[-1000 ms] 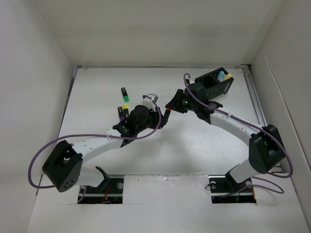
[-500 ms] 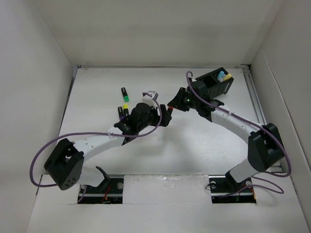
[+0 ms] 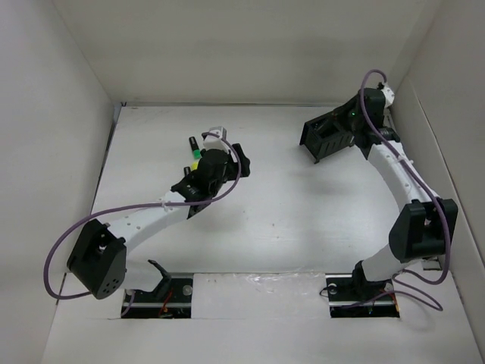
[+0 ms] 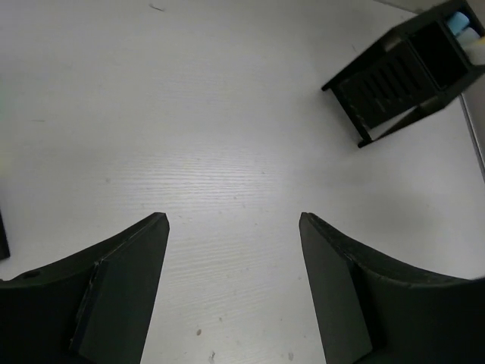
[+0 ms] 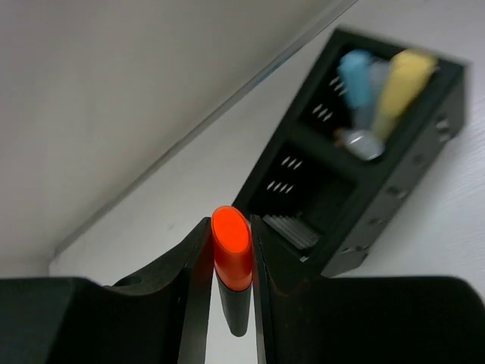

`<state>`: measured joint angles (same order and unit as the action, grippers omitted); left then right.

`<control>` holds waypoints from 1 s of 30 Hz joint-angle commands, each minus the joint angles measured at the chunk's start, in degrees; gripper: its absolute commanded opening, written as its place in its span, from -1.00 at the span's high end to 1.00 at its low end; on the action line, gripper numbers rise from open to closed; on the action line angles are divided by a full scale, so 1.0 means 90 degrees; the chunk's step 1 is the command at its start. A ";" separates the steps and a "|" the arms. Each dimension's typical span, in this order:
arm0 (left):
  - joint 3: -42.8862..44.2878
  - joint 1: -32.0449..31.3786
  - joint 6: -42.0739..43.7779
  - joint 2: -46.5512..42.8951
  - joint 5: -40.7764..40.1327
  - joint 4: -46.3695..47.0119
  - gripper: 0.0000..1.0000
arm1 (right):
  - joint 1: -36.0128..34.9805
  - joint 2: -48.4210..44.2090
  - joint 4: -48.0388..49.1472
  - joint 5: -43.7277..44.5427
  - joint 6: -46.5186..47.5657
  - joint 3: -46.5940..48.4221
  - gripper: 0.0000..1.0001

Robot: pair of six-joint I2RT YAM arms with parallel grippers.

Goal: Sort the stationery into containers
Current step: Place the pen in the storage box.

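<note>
My right gripper [image 5: 231, 226] is shut on an orange-capped highlighter [image 5: 230, 244] with a black barrel, cap end up. It hangs just beside the near compartment of the black slatted organiser [image 5: 379, 197]. A light blue marker [image 5: 355, 72] and a yellow one [image 5: 405, 76] stand in its far compartment. From above, the right gripper [image 3: 337, 129] hovers over the organiser [image 3: 320, 144] at the back right. My left gripper [image 3: 241, 157] is open and empty over bare table, its fingers [image 4: 129, 280] wide apart. A green-capped marker [image 3: 192, 142] and a yellow-capped one [image 3: 195, 158] lie just left of it, partly hidden by the arm.
White walls enclose the table on the left, back and right, and the organiser [image 4: 402, 68] sits close to the right wall. The purple cables loop out from both arms. A third dark marker [image 3: 187, 174] lies beside the left wrist.
The left gripper opened, letting go of the orange highlighter to the right gripper, and drew back left toward the loose markers. The right arm carried the highlighter back and right to the organiser.
</note>
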<state>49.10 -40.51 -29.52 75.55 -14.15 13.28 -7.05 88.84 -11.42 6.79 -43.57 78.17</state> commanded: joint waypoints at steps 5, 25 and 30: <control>0.0091 0.0272 -0.0509 -0.0318 -0.1347 -0.0079 -0.34 | 0.0460 -0.0009 0.0263 0.1960 -0.0081 0.0366 0.84; 0.1320 0.1962 -0.0803 0.1898 -0.1103 -0.0498 -0.40 | -0.0428 0.1671 0.0527 0.3640 0.0662 0.1197 0.61; 0.1536 0.1962 -0.0744 0.2260 -0.1279 -0.0675 -0.38 | -0.0632 0.1604 0.0527 0.3875 0.0575 0.1060 -0.39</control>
<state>60.58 -22.70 -37.08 95.68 -23.49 8.75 -11.68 103.90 -9.58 38.44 -38.22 86.32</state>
